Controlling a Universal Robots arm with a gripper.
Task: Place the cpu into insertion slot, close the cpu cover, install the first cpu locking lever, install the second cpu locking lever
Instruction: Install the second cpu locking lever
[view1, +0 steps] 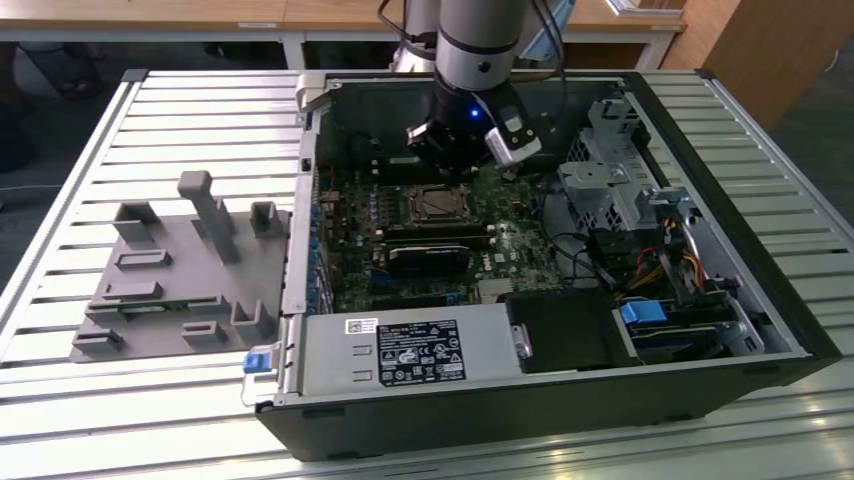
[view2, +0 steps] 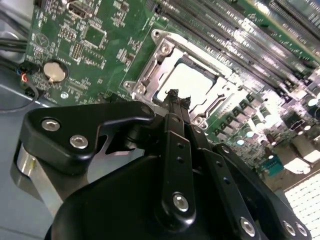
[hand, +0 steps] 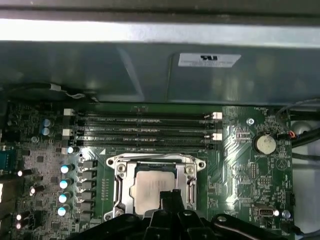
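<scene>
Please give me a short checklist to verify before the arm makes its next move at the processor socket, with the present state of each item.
1. The cpu lies inside the socket: ok, its metal top shows in both wrist views.
2. The cpu cover is down around the chip: ok, as far as both wrist views show.
3. Locking levers are latched: cannot tell.
4. The gripper is over the socket edge: ok.
5. The gripper is empty: ok, its narrow tip is shut with nothing between.
6. The memory slots beside the socket are free of the arm: ok.
</scene>
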